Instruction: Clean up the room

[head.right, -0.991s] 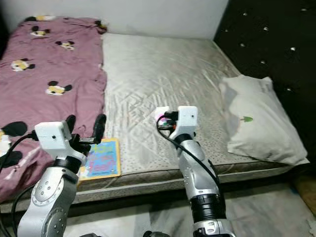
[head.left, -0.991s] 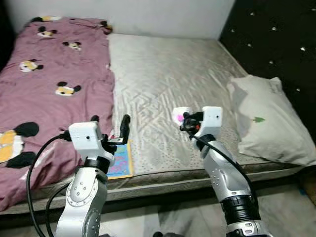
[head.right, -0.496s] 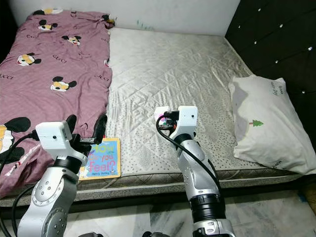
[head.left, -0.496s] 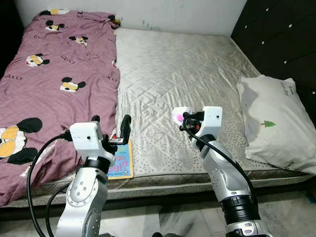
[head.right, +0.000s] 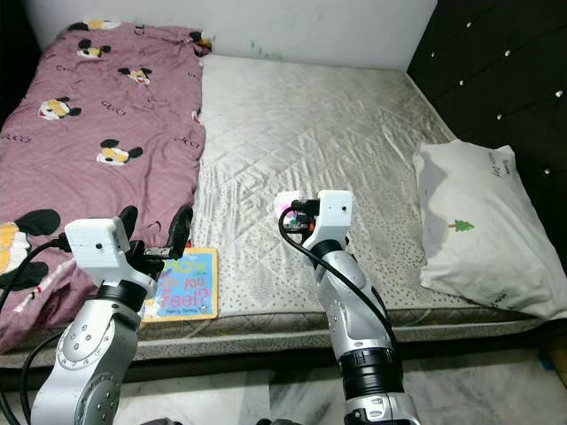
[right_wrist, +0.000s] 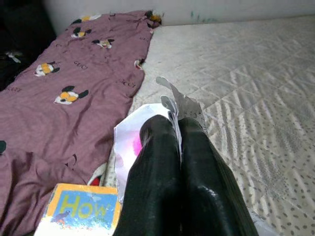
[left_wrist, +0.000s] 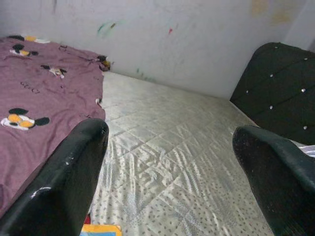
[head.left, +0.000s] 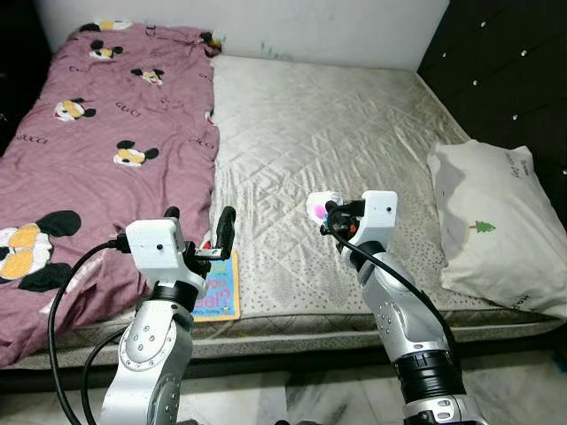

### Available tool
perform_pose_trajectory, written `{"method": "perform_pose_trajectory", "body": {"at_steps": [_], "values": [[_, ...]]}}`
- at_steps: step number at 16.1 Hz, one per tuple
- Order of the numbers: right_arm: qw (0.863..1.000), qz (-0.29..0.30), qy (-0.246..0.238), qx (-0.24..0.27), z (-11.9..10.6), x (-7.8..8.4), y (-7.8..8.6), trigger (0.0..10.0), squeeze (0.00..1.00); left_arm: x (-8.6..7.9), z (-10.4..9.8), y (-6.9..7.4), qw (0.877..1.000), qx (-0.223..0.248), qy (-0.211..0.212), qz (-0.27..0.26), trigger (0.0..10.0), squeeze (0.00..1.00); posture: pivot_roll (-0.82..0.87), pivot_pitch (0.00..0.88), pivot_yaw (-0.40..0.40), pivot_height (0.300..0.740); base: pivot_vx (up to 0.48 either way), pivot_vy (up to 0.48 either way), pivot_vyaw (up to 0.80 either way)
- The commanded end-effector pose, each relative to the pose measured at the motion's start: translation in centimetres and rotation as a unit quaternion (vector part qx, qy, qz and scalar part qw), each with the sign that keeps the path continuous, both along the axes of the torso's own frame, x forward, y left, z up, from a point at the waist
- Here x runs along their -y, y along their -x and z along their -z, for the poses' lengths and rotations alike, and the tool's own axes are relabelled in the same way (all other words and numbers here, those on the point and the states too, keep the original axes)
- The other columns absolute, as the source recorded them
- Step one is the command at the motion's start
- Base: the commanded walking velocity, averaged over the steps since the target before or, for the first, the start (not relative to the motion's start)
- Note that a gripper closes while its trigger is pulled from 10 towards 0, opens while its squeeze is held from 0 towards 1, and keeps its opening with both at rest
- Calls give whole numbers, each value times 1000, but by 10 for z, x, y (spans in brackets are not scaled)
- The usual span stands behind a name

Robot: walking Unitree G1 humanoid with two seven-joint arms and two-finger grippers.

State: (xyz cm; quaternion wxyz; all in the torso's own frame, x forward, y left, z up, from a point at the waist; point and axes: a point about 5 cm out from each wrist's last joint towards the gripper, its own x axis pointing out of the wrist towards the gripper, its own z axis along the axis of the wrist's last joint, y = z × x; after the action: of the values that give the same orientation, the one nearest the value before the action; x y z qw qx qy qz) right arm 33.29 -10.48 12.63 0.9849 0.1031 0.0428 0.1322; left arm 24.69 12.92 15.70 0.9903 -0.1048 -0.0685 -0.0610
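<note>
Right gripper (right_wrist: 178, 129), one wrapper (right_wrist: 129, 140) pinched.

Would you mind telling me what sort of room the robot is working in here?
Most likely a bedroom. A bare quilted mattress lies before the robot, with a purple cartoon-mouse blanket spread over one side, a white pillow against a dark tufted headboard, and a children's book at the near edge.

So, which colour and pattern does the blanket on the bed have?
The blanket is mauve-purple with cartoon mouse heads, clearest in the left eye view.
</note>
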Motion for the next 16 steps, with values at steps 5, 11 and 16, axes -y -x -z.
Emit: {"method": "perform_pose_trajectory", "body": {"at_steps": [5,11,16], "values": [[1000,3,0,9,-3,2,-1,10000,0,2,1,0,1000,-3,-3,4,10000,0,61,82,-114,740,283,0,0],[1000,4,2,6,-2,2,0,10000,0,2,1,0,1000,-3,-3,1,10000,0,58,85,-114,740,289,0,0],[1000,-1,5,8,-2,1,0,10000,0,1,1,-1,1000,-6,-2,-2,10000,0,56,88,-117,740,270,0,0]]}}
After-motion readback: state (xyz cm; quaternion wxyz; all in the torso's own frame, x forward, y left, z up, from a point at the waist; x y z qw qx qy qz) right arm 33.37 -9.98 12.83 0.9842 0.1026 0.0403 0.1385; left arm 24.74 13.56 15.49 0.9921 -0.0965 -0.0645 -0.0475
